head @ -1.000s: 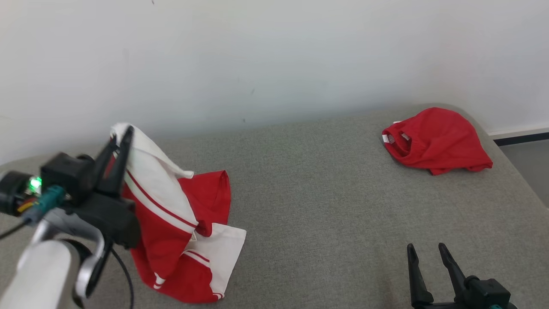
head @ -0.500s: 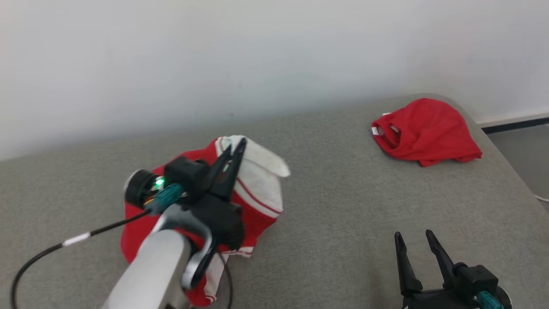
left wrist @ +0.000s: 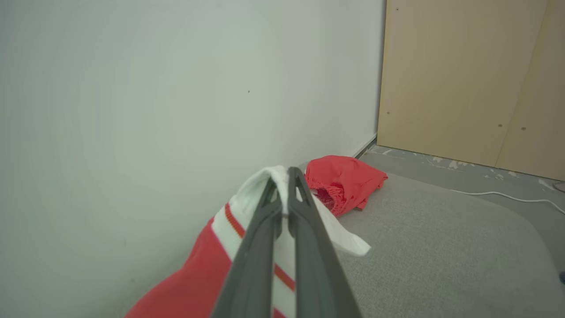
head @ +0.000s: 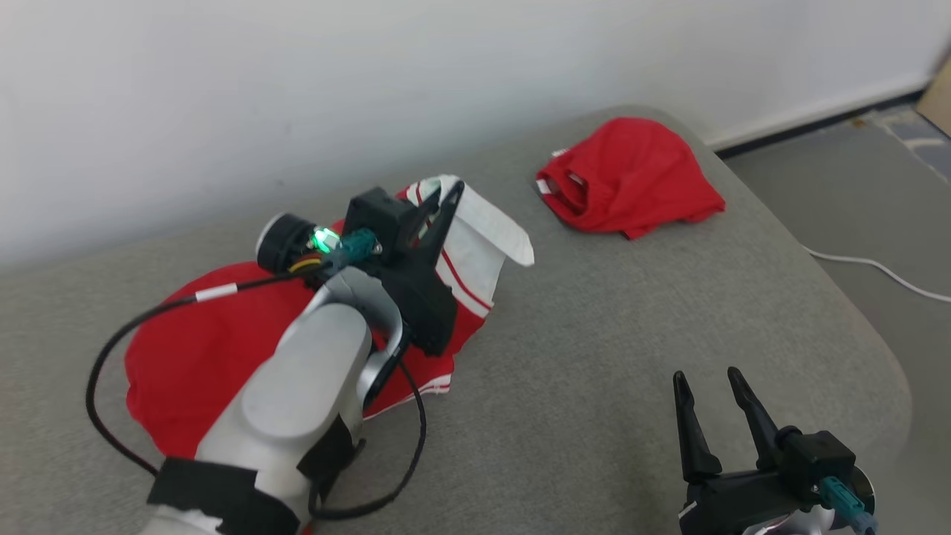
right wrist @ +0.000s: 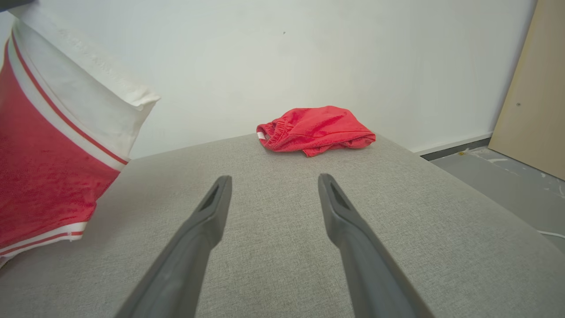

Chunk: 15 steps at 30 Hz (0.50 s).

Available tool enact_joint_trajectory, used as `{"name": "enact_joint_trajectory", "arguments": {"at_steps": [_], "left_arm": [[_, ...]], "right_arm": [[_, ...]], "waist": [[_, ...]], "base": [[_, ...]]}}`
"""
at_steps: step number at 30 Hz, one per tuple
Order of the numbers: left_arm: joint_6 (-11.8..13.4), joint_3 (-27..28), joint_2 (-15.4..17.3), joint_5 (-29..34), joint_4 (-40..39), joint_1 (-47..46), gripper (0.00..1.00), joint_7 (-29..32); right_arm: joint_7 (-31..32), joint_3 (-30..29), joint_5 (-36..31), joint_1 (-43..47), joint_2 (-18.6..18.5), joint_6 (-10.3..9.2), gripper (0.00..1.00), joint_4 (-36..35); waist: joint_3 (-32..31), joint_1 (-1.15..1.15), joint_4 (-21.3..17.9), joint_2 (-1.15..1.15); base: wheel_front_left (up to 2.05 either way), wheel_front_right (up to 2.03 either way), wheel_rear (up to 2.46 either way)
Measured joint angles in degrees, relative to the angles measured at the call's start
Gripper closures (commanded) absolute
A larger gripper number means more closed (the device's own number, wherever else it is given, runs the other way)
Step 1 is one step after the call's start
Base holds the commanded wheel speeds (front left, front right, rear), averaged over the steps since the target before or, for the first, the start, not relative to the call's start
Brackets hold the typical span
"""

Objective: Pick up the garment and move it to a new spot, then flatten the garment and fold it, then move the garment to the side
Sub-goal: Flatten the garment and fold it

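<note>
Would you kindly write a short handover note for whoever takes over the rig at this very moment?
Left end effector: shut on the white edge of the red-and-white garment, holding that edge raised.
Right end effector: open, empty, above the grey cushion.
Things: the rest of the garment drapes down onto the cushion at the robot's left. A plain red garment lies crumpled near the far right corner.
Done: garment gripped and partly lifted.
Left: set it down at the new spot, flatten it, fold it, move it to the side.
</note>
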Motion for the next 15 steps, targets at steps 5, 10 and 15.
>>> {"name": "enact_joint_trajectory", "arguments": {"at_steps": [5,10,15], "left_arm": [[-0.20,-0.90,-0.32,-0.55,6.17,-6.06,1.00,-2.32],[-0.26,-1.69,-0.57,-0.99,12.00,-9.59,0.00,-4.21],[-0.27,-3.68,-0.92,-1.85,13.61,-10.28,0.00,-5.53]], "right_arm": [[0.01,-0.20,0.10,-0.76,0.69,0.00,0.00,-0.44],[0.00,-0.24,0.47,-1.72,0.99,0.00,0.00,-0.56],[0.00,-0.75,0.13,-1.81,1.24,0.00,0.00,-0.48]], "waist": [[3.40,0.01,-3.04,0.00],[6.48,0.01,-5.33,0.00],[8.14,0.01,-5.93,0.01]], "base": [[0.00,0.00,0.00],[0.00,0.00,0.00],[0.00,0.00,0.00]]}}
